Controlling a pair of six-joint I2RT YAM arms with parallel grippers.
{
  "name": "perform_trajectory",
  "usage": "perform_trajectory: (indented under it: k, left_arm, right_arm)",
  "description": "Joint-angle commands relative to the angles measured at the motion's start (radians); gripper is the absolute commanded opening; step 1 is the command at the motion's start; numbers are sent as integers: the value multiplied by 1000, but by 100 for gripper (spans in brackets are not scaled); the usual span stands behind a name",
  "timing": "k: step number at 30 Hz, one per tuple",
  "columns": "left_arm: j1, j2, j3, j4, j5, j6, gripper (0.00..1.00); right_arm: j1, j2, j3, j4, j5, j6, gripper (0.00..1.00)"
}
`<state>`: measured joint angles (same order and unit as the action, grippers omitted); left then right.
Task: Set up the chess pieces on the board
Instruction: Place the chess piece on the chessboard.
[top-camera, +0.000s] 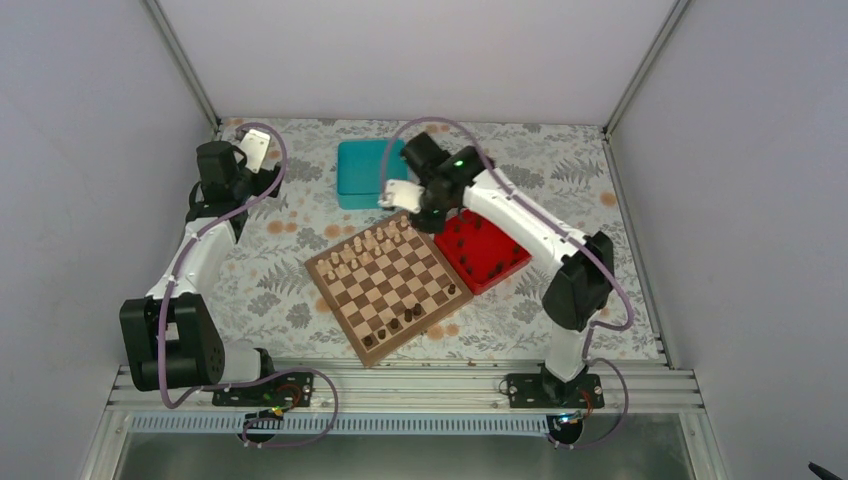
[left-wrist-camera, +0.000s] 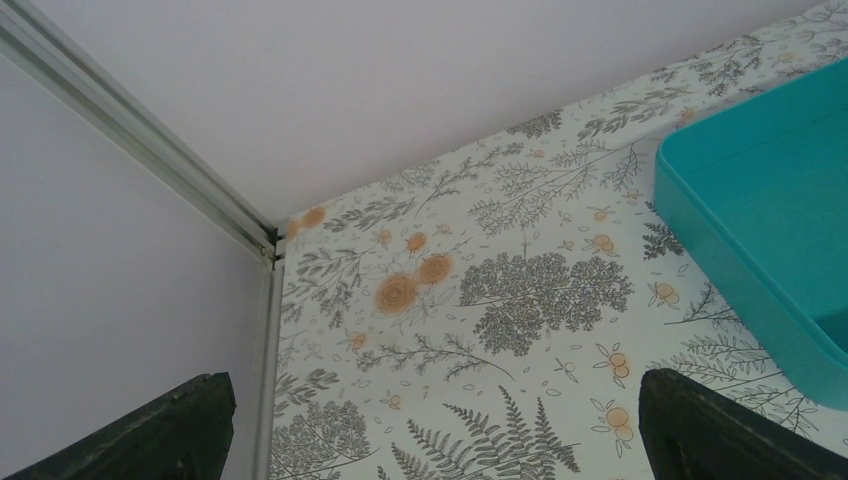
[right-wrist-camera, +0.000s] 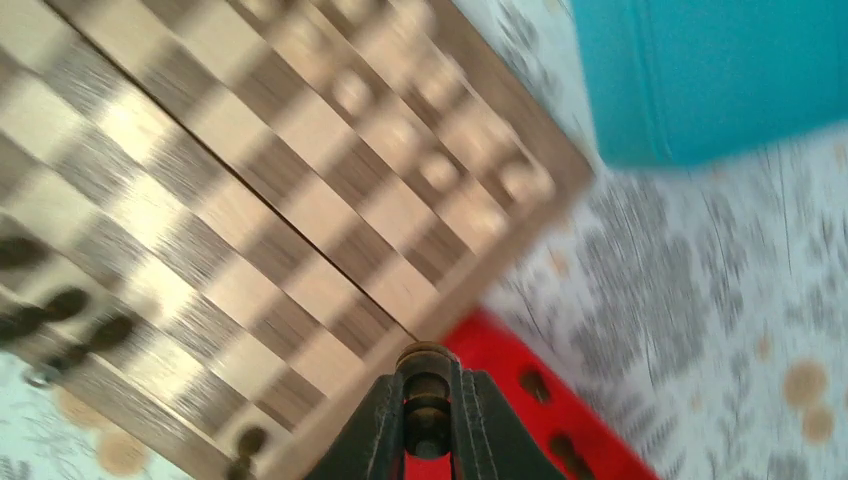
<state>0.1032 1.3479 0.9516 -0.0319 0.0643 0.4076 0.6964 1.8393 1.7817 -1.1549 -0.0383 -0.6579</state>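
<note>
Fingers at right (right-wrist-camera: 375, 440) pinch a rounded dark wooden chess piece (right-wrist-camera: 427, 385); left fingers (left-wrist-camera: 150, 430) gape.

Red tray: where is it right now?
In the top view the red tray sits right of centre, beside the board on its right edge, with the right gripper over its far corner. The teal box lies farther back to its left.
</note>
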Motion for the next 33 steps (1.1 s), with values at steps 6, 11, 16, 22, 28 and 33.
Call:
perform_trajectory:
  k: [6,11,16,22,28,33]
  left_arm:
    - [12,-29,7,21,7,-4,100]
    - [15,-29,6,22,9,-5,100]
    - [16,-29,2,24,11,-6,100]
    - [16,-28,-1,27,15,-6,100]
    - [18,-27,-2,29,16,-6,100]
    - [20,-30,-4,29,18,-6,100]
  right_arm:
    - [345,171,157,-104,-24,49,6]
    - [468,227,134,-80,-57,49,6]
    - [524,259,93,-45,-86,49,6]
    - [550,277,45,4,-113,55,6]
    - [555,301,29,36,-115,58,6]
    - [557,323,35,40,-110,57,6]
